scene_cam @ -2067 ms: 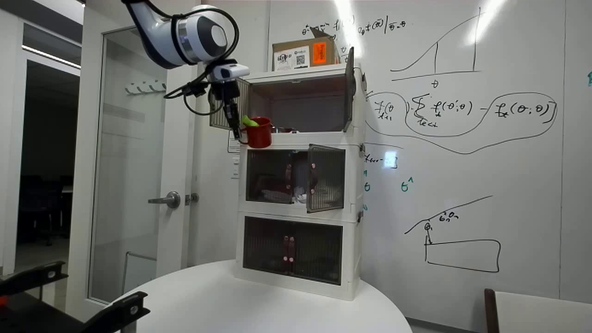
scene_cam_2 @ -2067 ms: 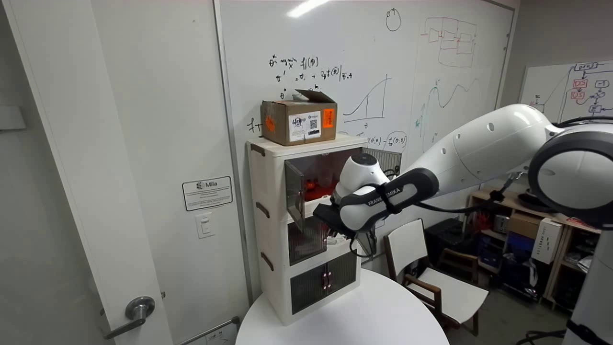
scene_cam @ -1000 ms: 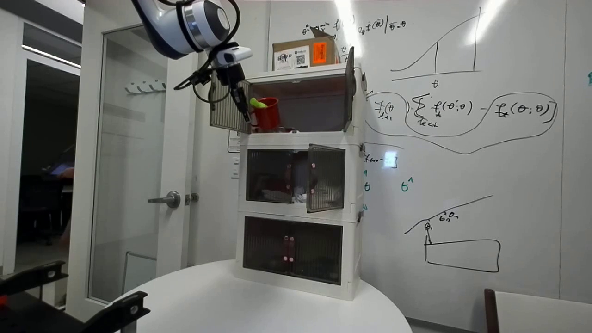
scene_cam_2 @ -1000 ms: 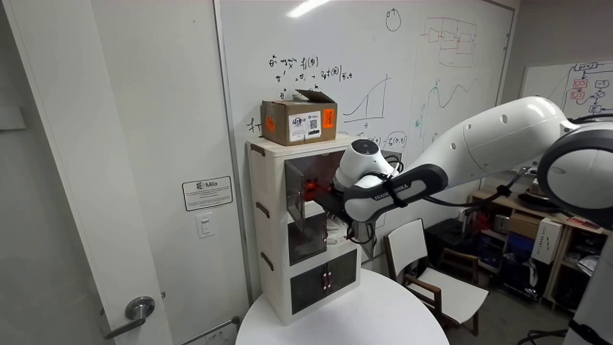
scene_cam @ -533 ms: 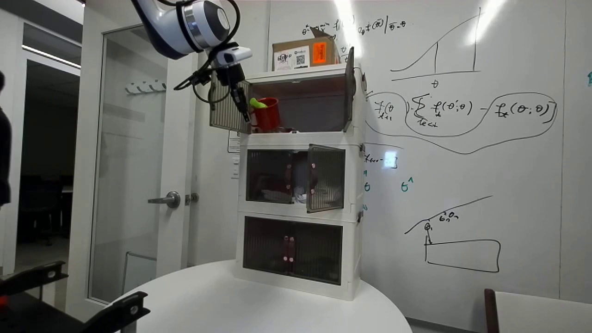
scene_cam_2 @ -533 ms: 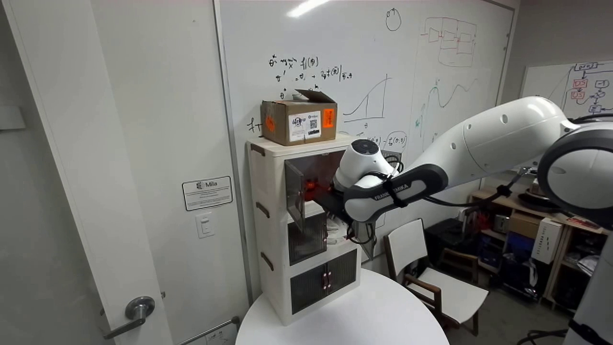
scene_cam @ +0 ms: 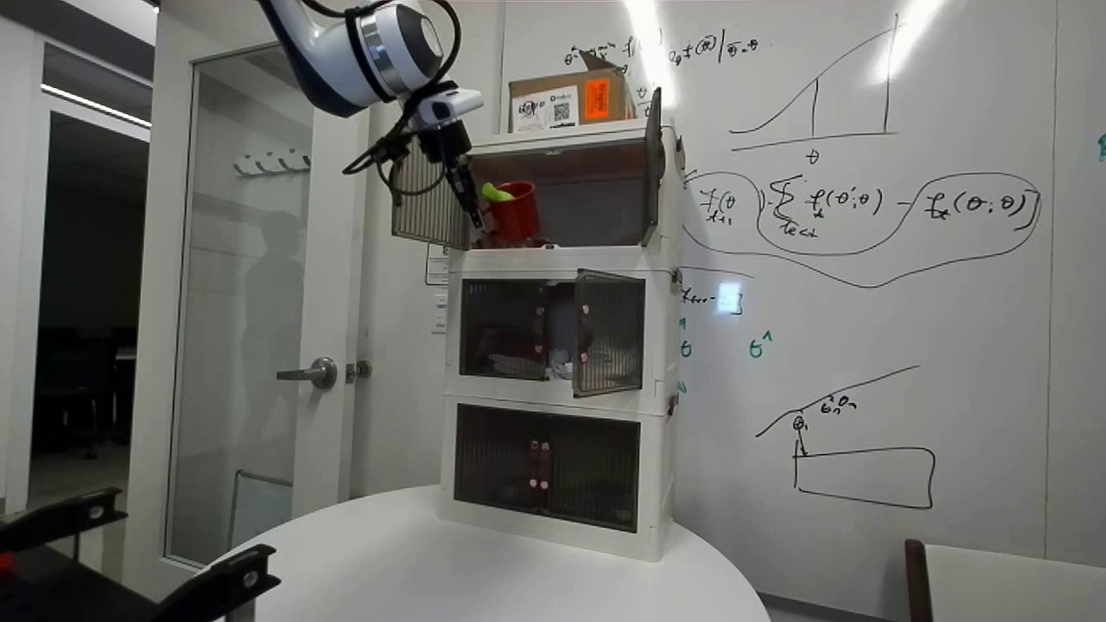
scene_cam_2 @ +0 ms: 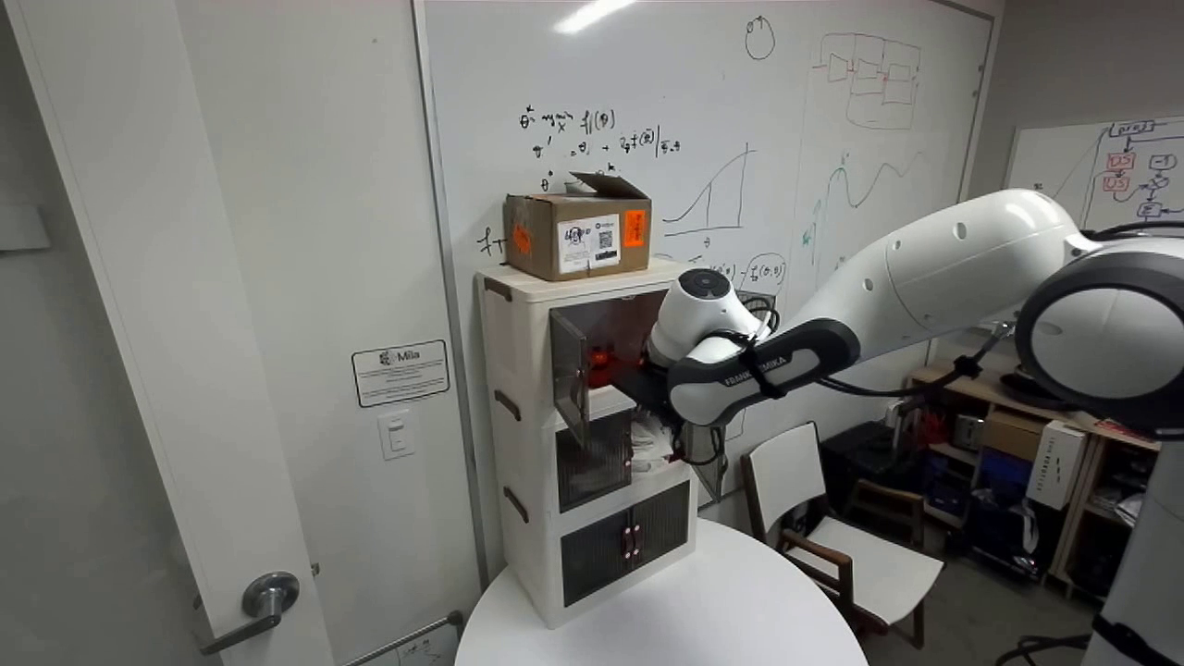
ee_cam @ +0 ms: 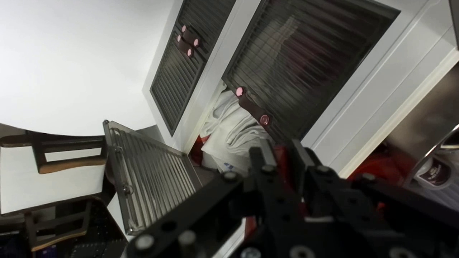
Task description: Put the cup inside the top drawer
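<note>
end effector [ee_cam: 282, 148]: narrow, the fingers [ee_cam: 268, 153] almost together in the wrist view with a strip of red between them; it holds the red mug [scene_cam: 518, 213], whose handle is hidden.
slant: it angles downward and in toward the white cabinet [scene_cam: 518, 389], tips lowest.
red mug: leaning, at the opening of the top compartment [scene_cam: 596, 207], just above the front lip; whether it touches the floor there, i cannot tell. a bright green item [scene_cam: 496, 193] pokes from its mouth.
wrist [scene_cam_2: 698, 319]: bent, in front of the cabinet, hiding most of the end effector in an exterior view; black cables [scene_cam: 397, 138] loop beneath.
panda forearm [scene_cam_2: 934, 268]: white, sloping down from the elbow [scene_cam_2: 1110, 333] to the wrist.
top compartment doors [scene_cam: 432, 199]: ribbed, smoky, both swung open.
middle compartment [scene_cam: 562, 311]: one door [scene_cam: 609, 337] ajar, white folded material [ee_cam: 233, 136] inside.
bottom compartment doors [scene_cam: 492, 458]: closed.
cabinet top [scene_cam_2: 532, 285]: cardboard box [scene_cam: 570, 102], one flap raised, orange label [scene_cam: 596, 98] on its front.
counter [scene_cam: 484, 561]: round, white, carrying the cabinet.
</note>
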